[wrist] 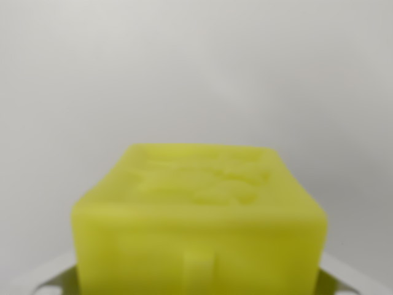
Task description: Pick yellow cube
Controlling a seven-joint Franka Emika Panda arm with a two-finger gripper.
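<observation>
Yellow cube [199, 227] fills our wrist view
We judge it close or held; whether our gripper is clamped, we cannot tell

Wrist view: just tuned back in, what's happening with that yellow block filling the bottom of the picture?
The yellow cube sits very close to the wrist camera, blurred, filling the lower middle of the view against a plain pale background. Pale grey parts, probably of the gripper, peek out at the cube's lower left and right corners. That suggests the cube sits between the fingers, but the fingertips are hidden, so this view alone cannot confirm whether it is clamped or lifted.
</observation>
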